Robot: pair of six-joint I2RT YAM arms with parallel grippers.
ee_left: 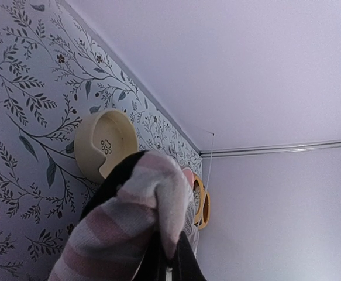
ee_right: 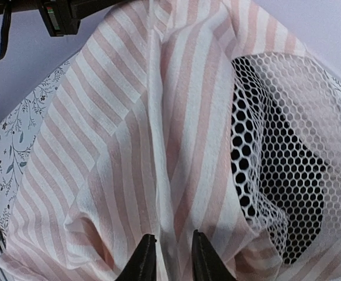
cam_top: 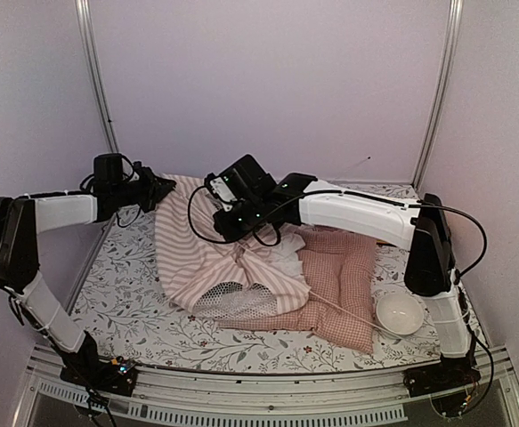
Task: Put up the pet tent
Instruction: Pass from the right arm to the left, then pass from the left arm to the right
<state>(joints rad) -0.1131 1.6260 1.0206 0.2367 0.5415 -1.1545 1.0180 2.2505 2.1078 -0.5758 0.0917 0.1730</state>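
Pet tent (cam_top: 207,253) heaped left of centre on table (cam_top: 125,307), partly over checked cushion (cam_top: 341,289); left gripper (cam_top: 161,190) clamped shut on its striped cloth near far-left corner, right gripper (ee_right: 171,257) narrowly parted against stripes, no hold apparent

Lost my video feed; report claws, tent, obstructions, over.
Left claw shut on pink-and-white striped fabric pet tent. Right claw parted over its stripes. Tent lies slumped, overlapping pink checked square cushion.

left arm (cam_top: 59,212) | right arm (cam_top: 357,213) | white links, black joints | black cables (cam_top: 189,213) | green lights (cam_top: 227,185) | black jaws
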